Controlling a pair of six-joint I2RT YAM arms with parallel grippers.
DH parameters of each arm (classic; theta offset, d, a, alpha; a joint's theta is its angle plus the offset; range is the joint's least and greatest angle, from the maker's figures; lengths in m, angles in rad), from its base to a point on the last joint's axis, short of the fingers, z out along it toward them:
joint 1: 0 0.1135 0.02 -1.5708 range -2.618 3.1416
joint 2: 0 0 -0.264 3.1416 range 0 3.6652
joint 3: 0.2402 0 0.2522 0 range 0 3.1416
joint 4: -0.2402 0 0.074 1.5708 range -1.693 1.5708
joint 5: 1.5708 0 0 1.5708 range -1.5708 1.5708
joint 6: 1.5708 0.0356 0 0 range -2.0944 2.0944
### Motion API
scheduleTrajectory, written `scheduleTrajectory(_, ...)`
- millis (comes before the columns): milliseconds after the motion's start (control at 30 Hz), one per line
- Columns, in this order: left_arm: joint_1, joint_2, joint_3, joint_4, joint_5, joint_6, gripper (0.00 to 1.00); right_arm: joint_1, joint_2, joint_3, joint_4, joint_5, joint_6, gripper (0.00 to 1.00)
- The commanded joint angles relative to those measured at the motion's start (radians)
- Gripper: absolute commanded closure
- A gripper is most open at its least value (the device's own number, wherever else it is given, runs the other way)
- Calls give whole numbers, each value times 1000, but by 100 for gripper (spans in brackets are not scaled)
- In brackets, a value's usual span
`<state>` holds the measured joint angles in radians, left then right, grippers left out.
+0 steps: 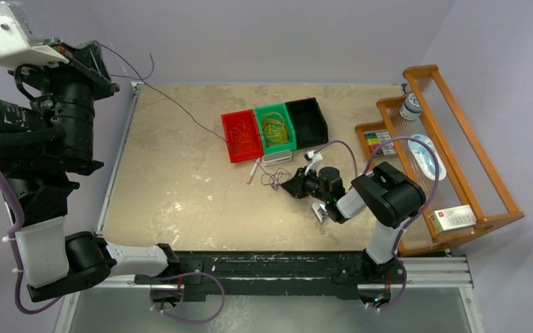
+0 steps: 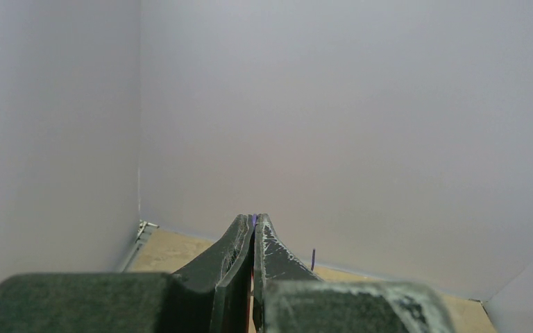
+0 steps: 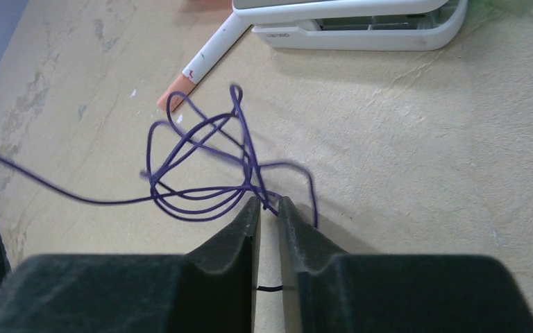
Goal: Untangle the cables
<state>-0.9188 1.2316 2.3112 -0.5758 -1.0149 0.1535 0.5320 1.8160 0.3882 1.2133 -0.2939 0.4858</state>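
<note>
- My left gripper (image 2: 253, 222) is clenched tight, and a sliver of the purple cable (image 3: 201, 149) is pinched between its fingertips.
- That gripper is raised high off the table's far left corner. The cable runs from it in one long strand, down and across the table (image 1: 173, 187) toward my right gripper (image 3: 269, 202).
- My right gripper is low over the table, its jaws nearly closed on a strand at the near edge of the purple tangle.
- The rest of that tangle lies in loose, crossing loops just ahead and slightly left of my right fingertips.
- Beyond the tangle, ahead of my right gripper, lie a white pen with an orange end (image 3: 205, 59) and a white plastic device (image 3: 350, 24).
- Farther ahead, three bins stand side by side. The red bin (image 1: 226, 139) holds red-orange cables (image 1: 244, 133), the green bin (image 1: 271, 106) holds yellow cables (image 1: 275, 127), and the third is a black bin (image 1: 307, 121).
</note>
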Motion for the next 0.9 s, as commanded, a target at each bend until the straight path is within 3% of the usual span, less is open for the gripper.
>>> scheduleTrajectory(0, -4, 14, 2, 17, -12, 36, 100, 2, -52, -5, -59, 45, -10, 87)
scheduleTrajectory(300, -4, 33, 6, 34, -75, 95, 100, 0, -140, -2, -245, 200, 25, 93)
scheduleTrajectory(500, -4, 32, -24, 99, -186, 159, 100, -2, -203, 5, -395, 341, 78, 89)
scheduleTrajectory(867, -5, 45, -80, 451, -470, 485, 100, -8, -192, 2, -418, 383, 108, 88)
